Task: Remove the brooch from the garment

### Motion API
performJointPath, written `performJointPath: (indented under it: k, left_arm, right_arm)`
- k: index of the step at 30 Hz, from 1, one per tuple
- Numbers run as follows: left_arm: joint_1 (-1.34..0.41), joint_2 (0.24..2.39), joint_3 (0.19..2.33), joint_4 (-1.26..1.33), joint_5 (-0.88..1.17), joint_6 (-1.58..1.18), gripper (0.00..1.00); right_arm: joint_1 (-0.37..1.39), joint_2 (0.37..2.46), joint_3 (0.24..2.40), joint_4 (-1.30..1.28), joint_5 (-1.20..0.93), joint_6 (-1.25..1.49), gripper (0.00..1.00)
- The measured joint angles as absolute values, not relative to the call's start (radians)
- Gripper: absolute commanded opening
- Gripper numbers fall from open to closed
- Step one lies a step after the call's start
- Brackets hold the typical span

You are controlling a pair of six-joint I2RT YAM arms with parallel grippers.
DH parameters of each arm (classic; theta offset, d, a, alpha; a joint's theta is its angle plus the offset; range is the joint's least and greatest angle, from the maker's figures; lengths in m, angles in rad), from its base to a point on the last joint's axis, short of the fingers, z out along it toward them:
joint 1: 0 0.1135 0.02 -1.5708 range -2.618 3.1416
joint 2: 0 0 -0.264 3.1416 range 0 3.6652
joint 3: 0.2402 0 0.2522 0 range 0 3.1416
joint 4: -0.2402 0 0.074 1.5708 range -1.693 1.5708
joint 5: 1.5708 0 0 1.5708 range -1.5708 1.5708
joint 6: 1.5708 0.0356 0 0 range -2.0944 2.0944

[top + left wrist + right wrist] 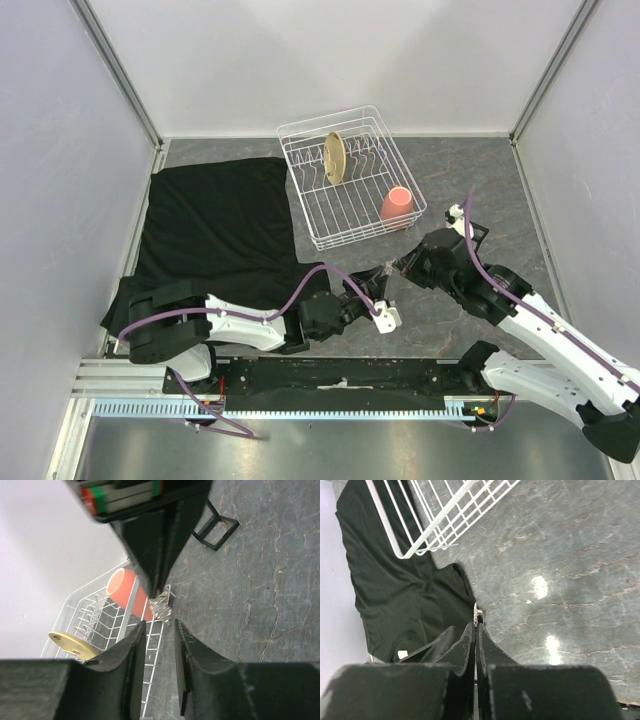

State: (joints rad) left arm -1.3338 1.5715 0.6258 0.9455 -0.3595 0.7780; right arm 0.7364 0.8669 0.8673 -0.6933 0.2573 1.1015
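Brooch (161,609) pinched in right pincer (476,623), clear of garment (215,225)

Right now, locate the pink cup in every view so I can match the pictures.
Top external: pink cup upper middle, in the white wire dish rack's near right corner.
Left wrist: left of centre, in the rack.
Right wrist: not in view.
Shared landmark: the dish rack, in all three.

Garment (215,225) lies on counter (470,185) left; rack (345,205) just right, behind. Cup (397,205), plate (334,157) in rack. Brooch (161,607) before rack, right of garment.
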Motion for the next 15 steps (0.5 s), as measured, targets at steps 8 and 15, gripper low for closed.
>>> performJointPath:
  k: [8, 15]
  left_arm:
    - [-1.301, 1.454, 0.59, 0.843, -0.284, 0.548, 0.71]
    - [-1.129, 1.313, 0.471, 0.971, 0.013, 0.127, 0.72]
  right_arm:
    - [0.69, 0.724, 0.667, -0.603, 0.316, 1.077, 0.0]
    - [0.555, 0.419, 0.401, -0.4, 0.363, 1.011, 0.0]
